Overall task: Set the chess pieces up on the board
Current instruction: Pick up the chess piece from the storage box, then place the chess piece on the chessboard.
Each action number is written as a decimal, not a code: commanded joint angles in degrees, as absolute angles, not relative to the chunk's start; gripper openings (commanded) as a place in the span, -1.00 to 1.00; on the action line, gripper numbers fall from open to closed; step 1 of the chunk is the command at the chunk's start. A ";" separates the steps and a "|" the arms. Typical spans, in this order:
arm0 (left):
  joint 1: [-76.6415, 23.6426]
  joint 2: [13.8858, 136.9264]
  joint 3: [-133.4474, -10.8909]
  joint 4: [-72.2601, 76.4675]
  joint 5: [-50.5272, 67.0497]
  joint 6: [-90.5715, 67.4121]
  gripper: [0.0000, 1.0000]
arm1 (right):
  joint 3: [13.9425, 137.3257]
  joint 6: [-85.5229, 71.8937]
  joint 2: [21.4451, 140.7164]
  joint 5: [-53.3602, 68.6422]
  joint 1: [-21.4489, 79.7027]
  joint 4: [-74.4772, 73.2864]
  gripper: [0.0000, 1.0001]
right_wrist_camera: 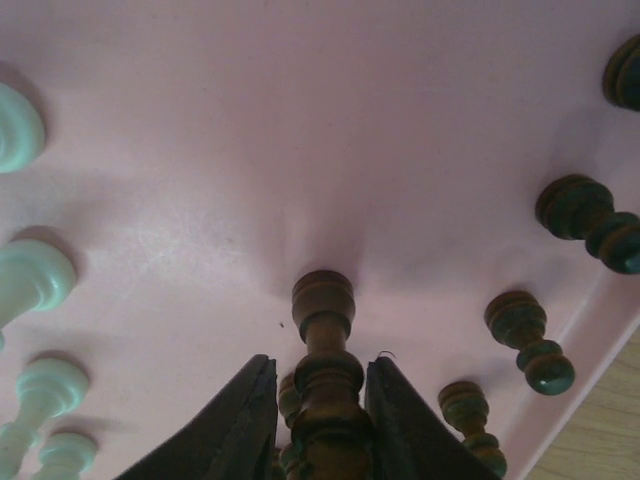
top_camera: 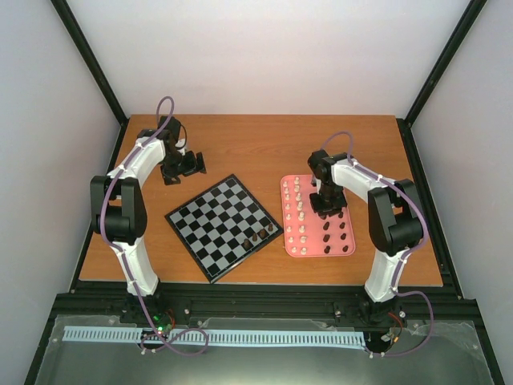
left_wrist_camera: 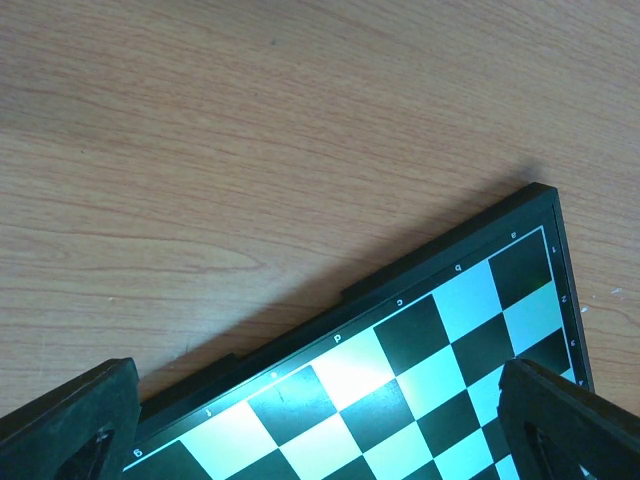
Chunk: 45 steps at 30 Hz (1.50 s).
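Observation:
The board (top_camera: 210,218) lies turned diamond-wise at table centre, with a few dark brown pieces (top_camera: 255,237) near its right corner. The pink tray (top_camera: 319,251) to its right holds cream-white pieces (top_camera: 298,210) in its left columns and dark brown pieces (top_camera: 337,233) on its right. My right gripper (top_camera: 325,210) is over the tray. In the right wrist view it (right_wrist_camera: 320,420) is closing on a dark brown piece (right_wrist_camera: 323,330), still standing on the tray floor (right_wrist_camera: 300,120). My left gripper (top_camera: 183,166) is open and empty over bare table beyond the board's far-left edge (left_wrist_camera: 400,290).
More dark pieces (right_wrist_camera: 528,340) stand right of the one my right gripper is closing on, and cream ones (right_wrist_camera: 30,280) stand to its left. The tray's rim (right_wrist_camera: 590,340) runs at the lower right. Bare wooden table (top_camera: 264,144) lies behind the board and tray. Black frame posts stand at the table's sides.

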State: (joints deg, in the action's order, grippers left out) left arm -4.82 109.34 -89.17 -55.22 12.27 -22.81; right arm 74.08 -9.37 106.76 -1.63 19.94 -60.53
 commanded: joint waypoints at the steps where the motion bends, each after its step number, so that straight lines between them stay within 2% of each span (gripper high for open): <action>1: -4.77 107.44 -89.71 -54.69 12.66 -23.12 1.00 | 74.60 -9.67 107.28 -4.09 19.25 -59.98 -0.55; 5: -4.75 107.64 -90.04 -54.83 12.19 -23.03 1.00 | 75.23 -9.93 107.10 -5.43 19.15 -60.02 -0.83; 8: -4.82 107.54 -90.41 -55.07 11.67 -22.68 0.99 | 76.40 -9.23 105.91 -6.46 19.14 -59.92 -0.90; 12: -4.77 106.99 -90.16 -54.30 11.86 -21.47 0.99 | 80.94 -8.43 103.49 -7.79 19.27 -61.35 -0.92; 18: -4.76 106.92 -89.89 -54.30 11.74 -20.47 0.99 | 90.28 -7.24 102.12 -3.65 22.76 -66.84 -0.94; 22: -4.81 105.69 -89.05 -53.75 10.25 -20.94 1.00 | 96.01 -9.85 102.04 -1.92 31.57 -69.65 -0.94; 31: -4.75 104.72 -88.92 -53.11 12.80 -23.56 0.99 | 109.87 -17.45 110.89 2.39 52.78 -76.83 -0.94; 45: -3.18 103.23 -87.27 -54.64 6.83 -25.45 1.00 | 110.82 -15.47 118.20 7.17 63.26 -77.72 -0.93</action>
State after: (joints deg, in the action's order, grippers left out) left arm -4.69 104.51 -87.85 -53.95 8.82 -22.98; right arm 108.86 -15.73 115.57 5.98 60.86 -75.57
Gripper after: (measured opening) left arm 0.998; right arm 0.126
